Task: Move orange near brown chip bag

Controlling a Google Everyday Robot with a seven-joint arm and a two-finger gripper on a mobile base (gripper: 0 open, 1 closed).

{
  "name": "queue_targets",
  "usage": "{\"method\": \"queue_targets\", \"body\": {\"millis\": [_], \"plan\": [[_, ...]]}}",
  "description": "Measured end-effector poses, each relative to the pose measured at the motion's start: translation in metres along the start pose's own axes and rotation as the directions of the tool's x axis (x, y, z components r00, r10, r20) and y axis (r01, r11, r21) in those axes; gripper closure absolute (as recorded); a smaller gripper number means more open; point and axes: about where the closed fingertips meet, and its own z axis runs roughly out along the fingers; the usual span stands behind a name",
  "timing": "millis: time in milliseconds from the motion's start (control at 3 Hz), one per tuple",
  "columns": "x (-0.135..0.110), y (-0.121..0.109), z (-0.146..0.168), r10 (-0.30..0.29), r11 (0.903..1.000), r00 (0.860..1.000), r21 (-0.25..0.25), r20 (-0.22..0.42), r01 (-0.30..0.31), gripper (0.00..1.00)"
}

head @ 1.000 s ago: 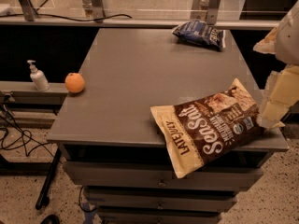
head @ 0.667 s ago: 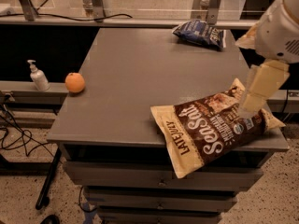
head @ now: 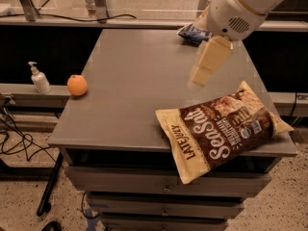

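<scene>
The orange (head: 77, 85) sits at the left edge of the grey table (head: 134, 90). The brown chip bag (head: 222, 127), cream and dark brown with "Sea Salt" and "LATE JULY" lettering, lies at the front right and hangs over the table's front edge. My gripper (head: 199, 76) hangs from the white arm (head: 240, 8) above the middle-right of the table. It is above and left of the bag's far end and far to the right of the orange. It holds nothing that I can see.
A dark blue chip bag (head: 191, 32) lies at the back right, partly hidden by my arm. A white pump bottle (head: 39, 79) stands on a ledge left of the table. Cables lie on the floor at the left. Drawers sit below the tabletop.
My arm has swung in from the right edge of view to the left and farther over the table, and it now covers part of the blue bag. The orange and the bags have not moved.
</scene>
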Motion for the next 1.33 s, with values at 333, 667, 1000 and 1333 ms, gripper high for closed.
{"method": "queue_targets", "body": {"millis": [333, 667, 1000, 1333], "plan": [[-0.055, -0.007, 0.022, -0.004, 0.9998, 0.988, -0.018, 0.156, 0.007, 0.00], [-0.055, -0.007, 0.022, -0.004, 0.9998, 0.988, -0.018, 0.156, 0.007, 0.00], [-0.057, -0.019, 0.028, 0.022, 0.9995, 0.984, 0.018, 0.175, -0.025, 0.00], [-0.080, -0.040, 0.066, 0.043, 0.9986, 0.971, 0.019, 0.236, -0.049, 0.00]]}}
